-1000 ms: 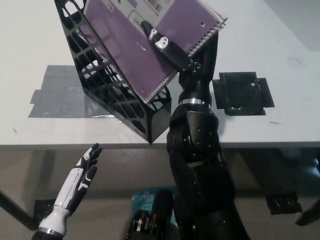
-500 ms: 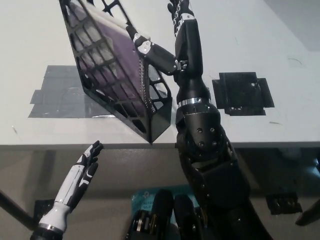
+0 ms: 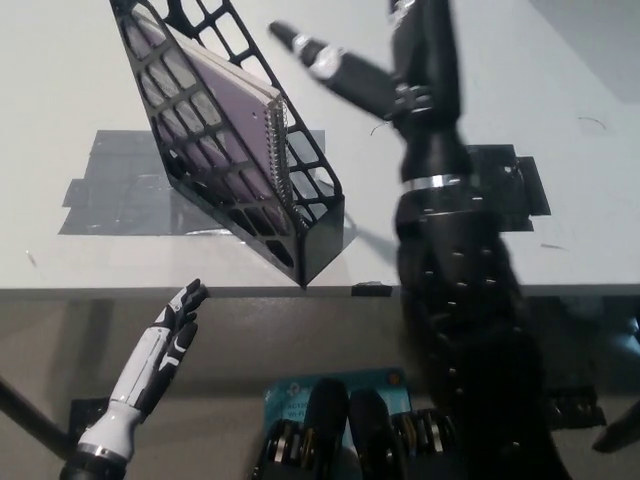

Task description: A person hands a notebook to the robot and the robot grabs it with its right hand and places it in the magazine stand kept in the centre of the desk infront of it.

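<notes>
Right hand [image 3: 350,70]: fingers spread, empty, raised above the desk [image 3: 560,130]. Notebook [image 3: 235,120]: seated in the stand [image 3: 290,215], left of and below that hand, spiral edge toward me. Left hand [image 3: 165,345]: idle, fingers apart, below the desk edge. Risk: fingertips close to the stand's rim; a careless sweep likely tips it.

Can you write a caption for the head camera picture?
Purple notebook stands in the black magazine stand; right hand open beside it, left hand below the desk edge.
</notes>
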Robot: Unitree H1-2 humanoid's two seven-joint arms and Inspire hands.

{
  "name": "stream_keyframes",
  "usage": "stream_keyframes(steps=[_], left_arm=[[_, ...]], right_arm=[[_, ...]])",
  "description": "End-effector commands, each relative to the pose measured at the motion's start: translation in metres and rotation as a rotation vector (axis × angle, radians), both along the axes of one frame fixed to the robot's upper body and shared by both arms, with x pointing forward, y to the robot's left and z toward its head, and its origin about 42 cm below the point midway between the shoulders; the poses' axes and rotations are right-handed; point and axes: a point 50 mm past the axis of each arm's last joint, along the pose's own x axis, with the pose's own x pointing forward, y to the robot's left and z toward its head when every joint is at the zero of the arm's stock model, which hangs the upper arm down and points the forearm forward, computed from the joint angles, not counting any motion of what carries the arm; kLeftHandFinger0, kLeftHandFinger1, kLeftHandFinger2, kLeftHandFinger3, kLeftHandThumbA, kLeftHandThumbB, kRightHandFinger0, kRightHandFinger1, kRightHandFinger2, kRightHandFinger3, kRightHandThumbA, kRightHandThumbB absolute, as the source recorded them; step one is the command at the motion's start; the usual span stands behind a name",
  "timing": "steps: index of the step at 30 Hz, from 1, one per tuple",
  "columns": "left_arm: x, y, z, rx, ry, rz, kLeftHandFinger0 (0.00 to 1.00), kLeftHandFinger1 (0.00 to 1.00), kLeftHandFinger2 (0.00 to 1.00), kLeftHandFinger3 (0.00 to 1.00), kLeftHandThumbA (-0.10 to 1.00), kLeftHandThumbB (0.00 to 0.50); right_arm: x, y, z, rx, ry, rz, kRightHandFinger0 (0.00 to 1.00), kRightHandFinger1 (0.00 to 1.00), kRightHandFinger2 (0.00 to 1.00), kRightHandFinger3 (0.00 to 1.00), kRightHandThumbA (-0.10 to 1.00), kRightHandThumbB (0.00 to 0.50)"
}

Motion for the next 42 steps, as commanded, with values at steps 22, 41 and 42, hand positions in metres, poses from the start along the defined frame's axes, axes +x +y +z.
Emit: stream_keyframes(steps=[22, 41, 42], left_arm=[[-0.044, -0.019, -0.017, -0.044, 0.004, -0.124, 1.00, 1.00, 1.00, 1.00, 1.00, 0.500], [-0.065, -0.029, -0.037, -0.103, 0.071, -0.103, 1.00, 1.00, 1.00, 1.00, 1.00, 0.500], [-0.064, -0.029, -0.038, -0.103, 0.072, -0.101, 1.00, 1.00, 1.00, 1.00, 1.00, 0.500]], right_arm=[[-0.124, -0.139, -0.121, -0.124, 0.129, 0.024, 1.00, 1.00, 1.00, 1.00, 0.89, 0.251], [-0.159, -0.117, -0.286, -0.404, 0.765, 0.126, 1.00, 1.00, 1.00, 1.00, 1.00, 0.142], [-0.157, -0.116, -0.289, -0.410, 0.777, 0.134, 1.00, 1.00, 1.00, 1.00, 1.00, 0.141]])
